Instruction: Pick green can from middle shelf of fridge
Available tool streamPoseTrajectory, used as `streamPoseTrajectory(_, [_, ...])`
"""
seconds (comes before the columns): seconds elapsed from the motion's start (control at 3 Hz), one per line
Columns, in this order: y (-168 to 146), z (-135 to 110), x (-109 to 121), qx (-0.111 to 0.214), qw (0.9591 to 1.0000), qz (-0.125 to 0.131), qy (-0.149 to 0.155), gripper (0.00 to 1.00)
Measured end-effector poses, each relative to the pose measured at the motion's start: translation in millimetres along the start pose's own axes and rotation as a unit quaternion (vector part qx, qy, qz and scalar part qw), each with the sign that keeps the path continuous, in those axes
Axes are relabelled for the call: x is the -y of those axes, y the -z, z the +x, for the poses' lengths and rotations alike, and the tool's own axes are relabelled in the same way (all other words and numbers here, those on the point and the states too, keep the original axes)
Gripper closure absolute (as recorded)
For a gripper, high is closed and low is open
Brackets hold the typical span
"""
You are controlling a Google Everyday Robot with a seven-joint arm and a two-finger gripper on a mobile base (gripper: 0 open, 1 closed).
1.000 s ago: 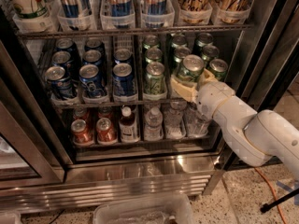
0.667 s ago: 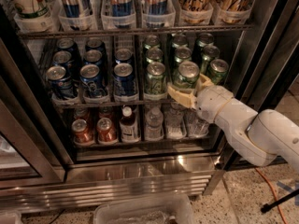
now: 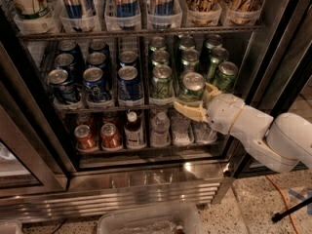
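- Green can [image 3: 193, 84] sits in the third lane from the right side wall of the middle shelf [image 3: 122, 106], at the very front of the rack. Its silver top faces up and it stands roughly upright.
- Gripper [image 3: 193, 99]: the yellow fingers wrap the can's lower body, one under its left front and one along its right flank. They are pinching it, not spread.
- Change over the last second: can and gripper together have slid lower and a little left in view, toward the shelf's front rail. The white arm [image 3: 253, 130] has drawn back with them.
- Neighbouring green cans [image 3: 162, 79] and blue cans [image 3: 127, 79] are unmoved.
- Reading: grasp made and extraction under way. The can's base is hidden behind the lower finger, so I cannot tell whether it is off the rack yet.
- Still to do: bring it clear of the fridge [image 3: 146, 189] opening without clipping the door frame on the right.
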State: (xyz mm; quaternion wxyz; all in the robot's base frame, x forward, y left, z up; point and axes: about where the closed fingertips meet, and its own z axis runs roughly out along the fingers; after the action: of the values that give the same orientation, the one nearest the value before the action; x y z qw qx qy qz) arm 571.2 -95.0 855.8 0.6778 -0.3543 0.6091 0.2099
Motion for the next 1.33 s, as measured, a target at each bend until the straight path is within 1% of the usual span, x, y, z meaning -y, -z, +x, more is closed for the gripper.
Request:
streamPoseTrajectory(0.33, [4.6, -3.3, -9.1, 0.006, 0.9995, -0.032, -0.001, 1.0])
streamPoseTrajectory(0.67, [4.7, -4.5, -12.2, 0.008, 0.9992, -0.038, -0.002, 1.0])
streamPoseTrajectory(1.0, [2.3, -5.9, -15.7, 0.008, 0.9987, -0.05, 0.001, 1.0])
streamPoseTrajectory(1.33, [-0.2, -7.5, -24.8, 0.002, 0.9956, -0.094, 0.006, 1.0])
